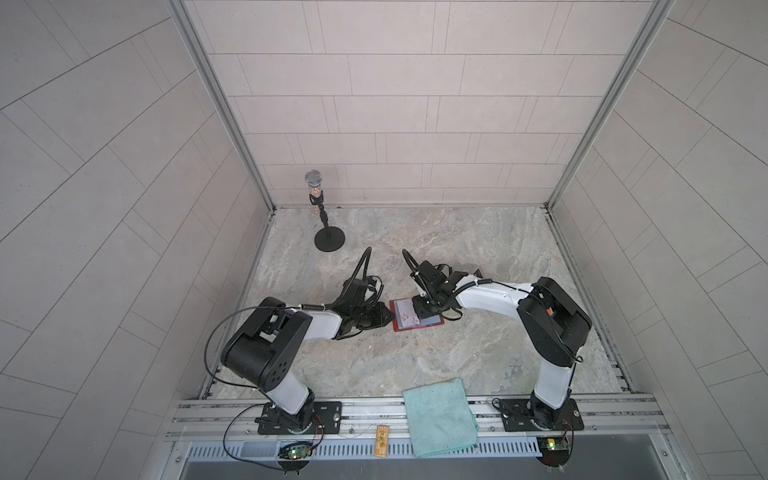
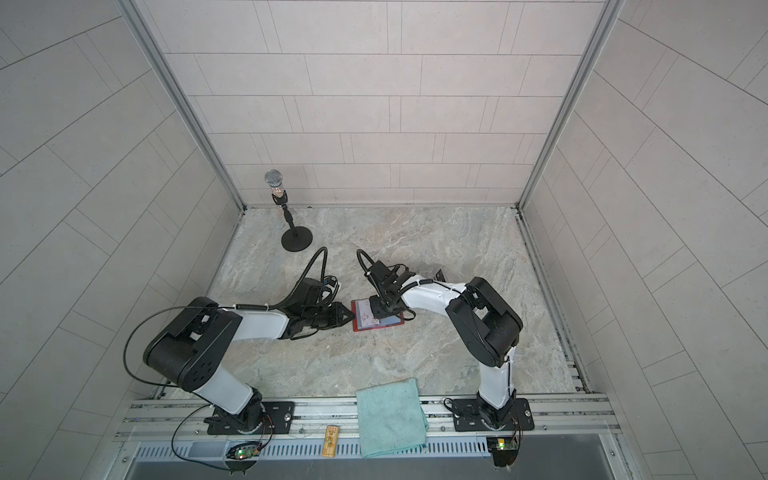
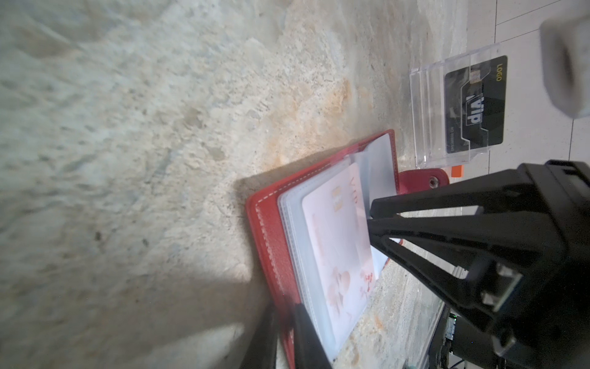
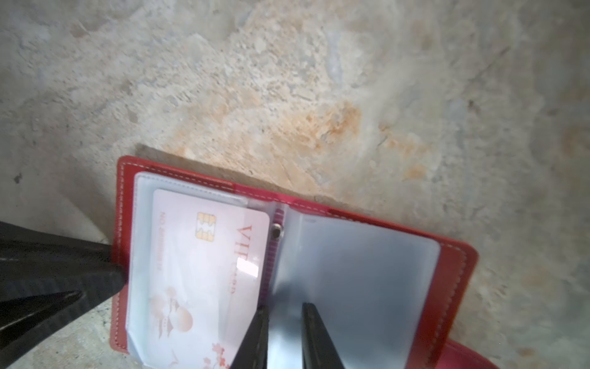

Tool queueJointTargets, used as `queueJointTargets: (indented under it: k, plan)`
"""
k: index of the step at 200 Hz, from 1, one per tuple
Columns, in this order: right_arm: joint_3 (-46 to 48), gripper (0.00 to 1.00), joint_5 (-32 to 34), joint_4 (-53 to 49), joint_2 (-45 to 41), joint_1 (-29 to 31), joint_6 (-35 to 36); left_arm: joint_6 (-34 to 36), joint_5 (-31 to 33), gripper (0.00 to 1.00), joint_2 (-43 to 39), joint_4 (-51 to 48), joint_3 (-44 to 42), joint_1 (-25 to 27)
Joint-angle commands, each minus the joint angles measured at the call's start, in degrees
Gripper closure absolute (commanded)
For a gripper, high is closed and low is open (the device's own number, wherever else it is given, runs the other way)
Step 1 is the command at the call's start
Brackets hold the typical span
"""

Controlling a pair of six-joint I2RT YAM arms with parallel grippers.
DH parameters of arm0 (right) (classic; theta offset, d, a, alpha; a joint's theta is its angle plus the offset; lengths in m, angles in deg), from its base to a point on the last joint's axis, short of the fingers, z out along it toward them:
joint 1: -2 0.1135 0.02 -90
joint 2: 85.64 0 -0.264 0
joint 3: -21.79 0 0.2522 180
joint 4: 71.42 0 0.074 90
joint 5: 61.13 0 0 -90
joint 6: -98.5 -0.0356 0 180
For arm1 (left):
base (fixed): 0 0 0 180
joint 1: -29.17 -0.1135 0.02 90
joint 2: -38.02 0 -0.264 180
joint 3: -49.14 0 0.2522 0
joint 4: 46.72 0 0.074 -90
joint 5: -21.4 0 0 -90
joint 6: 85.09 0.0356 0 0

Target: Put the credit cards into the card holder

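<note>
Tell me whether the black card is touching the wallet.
Apart. The left wrist view shows the black card standing in the clear box, whose wall and a strip of table separate it from the wallet.

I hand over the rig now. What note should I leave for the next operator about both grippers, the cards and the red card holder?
Left gripper: shut on the card holder at its outer cover edge, holder lying open on the table.
Right gripper: jaws narrowly apart, tips at a clear sleeve by the spine; grip unclear.
Pale card: partly in a sleeve on the held side, one edge out toward the spine.
Black card: in the clear box beyond the holder.
Done: holder open, one card nearly in. Left: seat it, then load the black card. No other card in view.
</note>
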Motion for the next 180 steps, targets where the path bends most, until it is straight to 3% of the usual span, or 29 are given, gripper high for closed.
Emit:
queueJointTargets:
  k: [1,67,131,180]
  plan:
    - [0.9,0.79,-3.1,0.1,2.1,0.0,-0.8,0.3,2.9,0.83,2.7,-6.6,-1.3,0.3]
    - [1.1,0.79,-5.8,1.9,2.2,0.1,-1.6,0.3,2.7,0.82,2.3,-6.7,-1.2,0.2]
    - [1.2,0.74,-1.5,-0.2,-3.3,0.0,-1.3,0.5,3.5,0.8,1.7,-7.4,-0.8,0.2]
    - [1.5,0.64,4.4,-3.3,-8.5,-1.0,0.4,1.0,4.1,0.79,0.8,-8.7,-0.4,0.3]
